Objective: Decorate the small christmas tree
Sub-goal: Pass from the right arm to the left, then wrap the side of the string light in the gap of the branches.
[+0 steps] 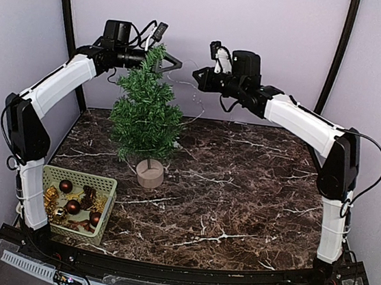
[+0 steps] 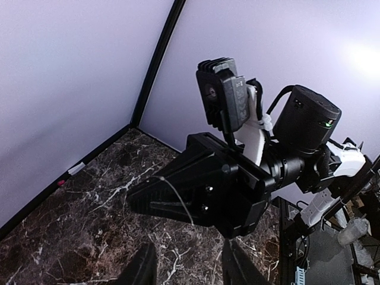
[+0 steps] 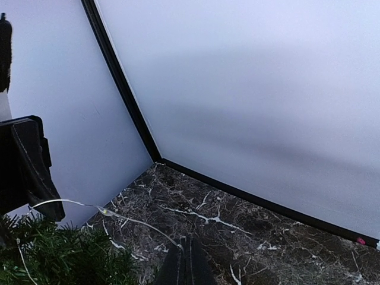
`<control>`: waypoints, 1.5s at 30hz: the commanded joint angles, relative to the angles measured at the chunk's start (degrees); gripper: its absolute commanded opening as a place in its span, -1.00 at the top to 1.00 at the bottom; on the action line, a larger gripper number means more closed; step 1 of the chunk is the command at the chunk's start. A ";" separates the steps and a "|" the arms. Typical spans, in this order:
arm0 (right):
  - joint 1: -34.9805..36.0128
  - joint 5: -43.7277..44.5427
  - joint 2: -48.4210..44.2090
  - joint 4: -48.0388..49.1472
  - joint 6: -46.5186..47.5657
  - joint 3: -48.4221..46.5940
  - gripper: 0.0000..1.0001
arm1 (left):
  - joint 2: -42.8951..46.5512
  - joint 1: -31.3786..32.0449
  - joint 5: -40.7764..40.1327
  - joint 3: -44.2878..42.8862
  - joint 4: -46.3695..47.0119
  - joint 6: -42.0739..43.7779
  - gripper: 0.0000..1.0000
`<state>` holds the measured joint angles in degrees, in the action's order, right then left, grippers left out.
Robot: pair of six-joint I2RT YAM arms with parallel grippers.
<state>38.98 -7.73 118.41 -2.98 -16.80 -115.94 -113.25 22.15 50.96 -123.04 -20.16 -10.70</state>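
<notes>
Dark marble table (image 1: pixel 254 191), pale lilac walls, black frame posts in the back corners. Left of centre toward the rear: tree (image 1: pixel 145 117), upright on its round base, well clear of every table edge. Right gripper (image 1: pixel 197 76) is pinched tight on a thin wire (image 3: pixel 107 211), high up just right of the treetop. From there, wire arching leftward to the left gripper's fingertips, apparently trailing down beside the tree as well. Left gripper (image 1: pixel 174 63) at the very tip of the tree, fingers partway apart; wire reaching their tips, any hold on the wire impossible to tell. Near the front-left corner, beside the left arm's base: basket (image 1: pixel 87 175) with baubles (image 1: pixel 72 206) inside, 0 on the branches.

Looks barely begun — wire only round the lower branches, not yet the crown; rest of the winding and all baubles left to do. Plenty of bare table right of the tree and in front. Tighter behind and to the left, with the walls close and the 2 grippers near each other above the tip — some risk of snagging needles or tipping the tree.
</notes>
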 commanded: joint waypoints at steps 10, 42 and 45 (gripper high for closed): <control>-0.41 3.40 -5.76 5.03 -1.55 6.43 0.12 | -0.13 0.79 0.66 -3.97 -1.72 3.02 1.00; -8.66 -6.23 4.64 7.20 1.56 15.06 0.31 | 0.77 0.71 -0.69 -4.44 -4.95 5.82 1.00; -8.75 -3.13 2.19 5.51 0.79 14.67 1.00 | 0.93 0.58 -3.56 -4.26 -4.98 6.45 1.00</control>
<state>30.63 -11.99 122.91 2.68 -15.57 -98.80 -113.91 22.74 49.87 -125.71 -24.14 -6.35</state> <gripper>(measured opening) 0.182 0.009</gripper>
